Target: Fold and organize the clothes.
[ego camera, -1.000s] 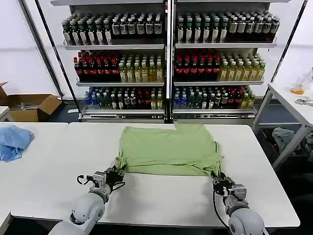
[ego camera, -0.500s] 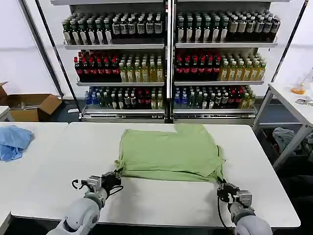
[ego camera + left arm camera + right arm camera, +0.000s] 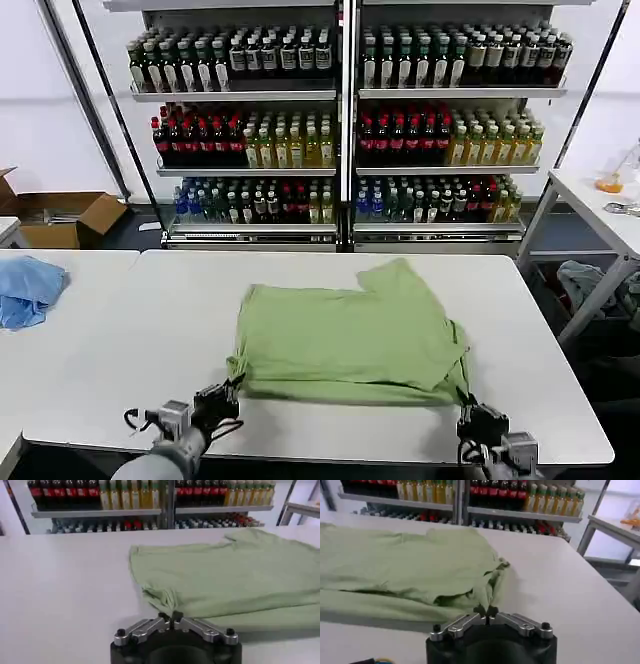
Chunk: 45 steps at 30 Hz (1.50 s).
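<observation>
The light green shirt (image 3: 352, 335) lies on the white table (image 3: 130, 340), folded in half with plain fabric up and one sleeve sticking out at its far right. My left gripper (image 3: 226, 393) is opening at the shirt's near left corner, and the left wrist view shows the fabric (image 3: 165, 599) just beyond my left gripper (image 3: 170, 616). My right gripper (image 3: 474, 413) is opening at the near right corner, close to the table's front edge. In the right wrist view the shirt (image 3: 405, 562) bunches where my right gripper (image 3: 486, 611) is letting it go.
A light blue cloth (image 3: 27, 288) lies on the table to the left. Shelves of bottles (image 3: 345, 110) stand behind the table. A cardboard box (image 3: 62, 216) sits on the floor at the left and a second table (image 3: 600, 205) at the right.
Both grippers have pulled back toward the table's front edge, dragging the shirt's near edge with them. The shirt has slid nearer and lies flatter.
</observation>
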Each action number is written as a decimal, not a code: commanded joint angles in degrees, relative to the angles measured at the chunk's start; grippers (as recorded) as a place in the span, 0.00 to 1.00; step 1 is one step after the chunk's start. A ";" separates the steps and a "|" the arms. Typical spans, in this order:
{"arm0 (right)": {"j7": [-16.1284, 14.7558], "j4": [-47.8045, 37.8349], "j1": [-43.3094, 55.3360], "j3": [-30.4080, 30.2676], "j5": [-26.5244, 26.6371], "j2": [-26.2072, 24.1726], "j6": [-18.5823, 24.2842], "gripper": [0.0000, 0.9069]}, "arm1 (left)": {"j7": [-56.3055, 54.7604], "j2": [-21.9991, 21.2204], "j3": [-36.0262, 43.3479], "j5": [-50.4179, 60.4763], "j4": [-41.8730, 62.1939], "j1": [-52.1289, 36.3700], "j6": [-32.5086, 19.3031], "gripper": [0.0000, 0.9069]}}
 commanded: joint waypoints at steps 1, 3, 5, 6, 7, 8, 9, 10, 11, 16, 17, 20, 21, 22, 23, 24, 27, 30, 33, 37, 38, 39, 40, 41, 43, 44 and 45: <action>-0.24 7.62 -10.13 1.56 -5.60 0.40 -1.35 1.00 | -0.45 1.55 -5.14 2.53 -8.16 11.98 0.80 1.00; -0.20 8.13 -9.84 1.89 -6.08 0.29 -1.20 1.00 | -0.45 2.27 -5.41 2.35 -7.66 10.40 1.04 1.00; 0.03 9.11 -9.37 2.85 -6.42 -0.15 -1.14 1.00 | -0.45 3.08 -5.92 1.87 -7.59 8.85 1.52 1.00; 0.06 9.56 -9.18 3.45 -6.30 -0.49 -1.13 1.00 | -0.45 3.51 -6.26 1.57 -7.54 8.19 1.80 1.00; 0.13 9.80 -8.79 3.88 -6.14 -0.75 -1.11 1.00 | -0.47 3.93 -6.51 1.37 -7.38 7.65 1.91 1.00; 0.29 9.99 -8.21 4.50 -5.66 -0.92 -1.08 1.00 | -0.52 4.37 -6.88 0.77 -6.98 6.73 1.97 1.00; 0.53 10.04 -7.18 5.03 -5.12 -1.05 -1.16 1.00 | -0.62 4.79 -7.02 0.20 -6.56 5.71 2.01 1.00; 0.87 10.03 -6.02 5.42 -4.12 -1.33 -1.35 1.00 | -0.76 5.19 -7.08 -0.64 -5.90 4.62 2.00 1.00; 1.19 9.81 -4.44 5.71 -3.37 -1.74 -1.50 1.00 | -0.82 5.62 -6.88 -1.14 -4.81 3.08 1.83 1.00; 2.72 4.27 5.58 4.73 1.67 -4.85 -2.06 1.00 | -1.68 6.28 -2.96 -3.37 2.39 -7.18 -0.23 1.00; 2.96 3.72 7.47 3.88 2.28 -5.38 -2.41 1.00 | -1.97 6.16 -2.05 -4.53 3.97 -10.23 -0.12 1.00; 3.45 -2.36 16.49 -0.60 4.38 -7.27 -3.17 1.00 | -2.07 5.92 0.81 -6.39 8.48 -17.77 0.66 1.00; 3.28 -4.28 19.51 -2.04 4.29 -7.46 -3.10 1.00 | -2.14 5.78 2.27 -6.53 9.60 -19.41 0.77 1.00; 3.38 -5.68 22.01 -3.93 4.40 -7.60 -2.96 1.00 | -2.27 5.58 3.66 -6.48 11.52 -21.88 0.93 1.00; 3.46 -6.96 24.35 -5.01 4.84 -7.61 -3.05 1.00 | -2.34 5.45 5.15 -6.43 12.83 -24.41 1.14 1.00; 3.60 -8.15 26.31 -6.20 5.68 -7.54 -3.39 1.00 | -2.31 5.08 6.52 -6.54 14.10 -26.45 1.45 1.00; 4.20 -13.22 31.88 -10.03 7.32 -7.24 -3.85 1.00 | -2.56 4.04 10.81 -6.45 18.41 -32.11 1.94 1.00; 5.02 -18.65 37.74 -12.81 10.64 -6.97 -4.74 1.00 | -2.59 3.00 14.08 -6.29 23.17 -37.79 2.54 1.00; 5.42 -24.05 44.94 -15.92 13.02 -6.44 -5.24 1.00 | -2.53 1.53 16.67 -6.29 27.13 -41.73 3.20 1.00; 5.20 -31.60 52.26 -19.19 14.10 -4.94 -5.25 1.00 | -2.21 -0.78 18.93 -5.41 34.63 -46.17 2.61 1.00; 4.86 -34.15 55.17 -20.17 14.44 -4.16 -5.27 1.00 | -2.16 -1.30 19.49 -5.24 35.99 -47.20 2.52 1.00; 4.83 -35.57 55.89 -20.84 14.66 -3.90 -5.30 1.00 | -2.14 -1.77 19.81 -5.01 36.60 -47.53 2.52 1.00; 4.75 -37.43 57.12 -21.46 14.83 -3.37 -5.31 1.00 | -2.12 -2.38 20.60 -4.69 37.63 -48.64 2.56 1.00; 4.58 -40.31 58.89 -22.48 15.01 -2.89 -5.28 1.00 | -2.04 -3.18 21.09 -4.19 39.20 -49.39 2.59 1.00; 4.32 -42.95 60.82 -23.39 15.43 -1.90 -5.32 1.00 | -1.89 -3.99 21.87 -3.41 41.18 -50.74 2.62 1.00; 4.36 -44.72 62.69 -24.23 16.12 -1.16 -5.52 1.00 | -1.78 -4.63 22.36 -2.26 42.63 -51.48 2.84 1.00; 4.29 -45.54 63.87 -24.88 16.22 -0.61 -5.58 1.00 | -1.79 -4.95 22.65 -1.57 43.40 -51.86 2.99 1.00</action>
